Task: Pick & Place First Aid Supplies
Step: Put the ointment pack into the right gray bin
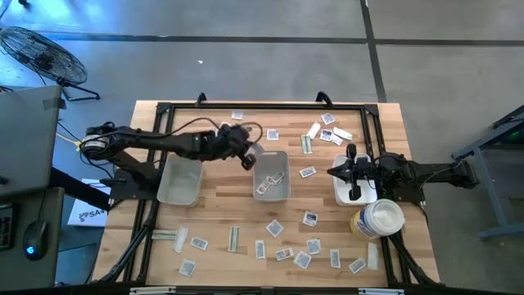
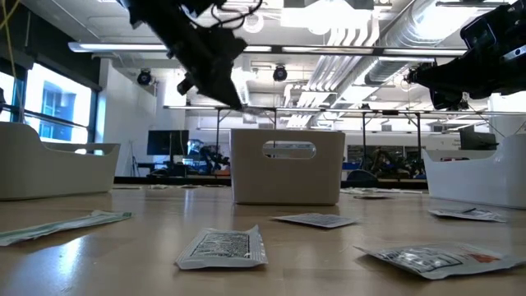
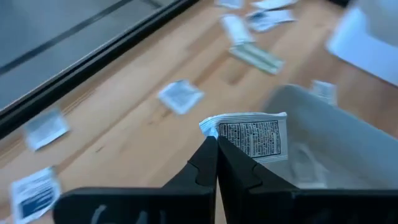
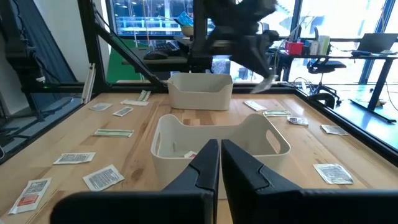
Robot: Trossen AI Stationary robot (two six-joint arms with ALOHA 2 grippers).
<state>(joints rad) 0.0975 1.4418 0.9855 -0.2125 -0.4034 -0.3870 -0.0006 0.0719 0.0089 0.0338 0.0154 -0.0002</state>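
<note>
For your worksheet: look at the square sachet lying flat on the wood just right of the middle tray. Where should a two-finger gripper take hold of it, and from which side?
The sachet lies flat and thin on the table, clear of the middle tray, so a straight-down approach probably suits best, fingers pinching across two opposite edges or one corner. Its flatness leaves nothing to grasp sideways.

Square white sachet [image 3: 252, 135]: dense black print. Rectangular grey plastic tray [image 1: 271, 174]. Light striped wooden table [image 1: 213, 213]. Round white tub [image 1: 377, 220]: yellow label. Narrow pale green-white strip [image 1: 233, 238].
</note>
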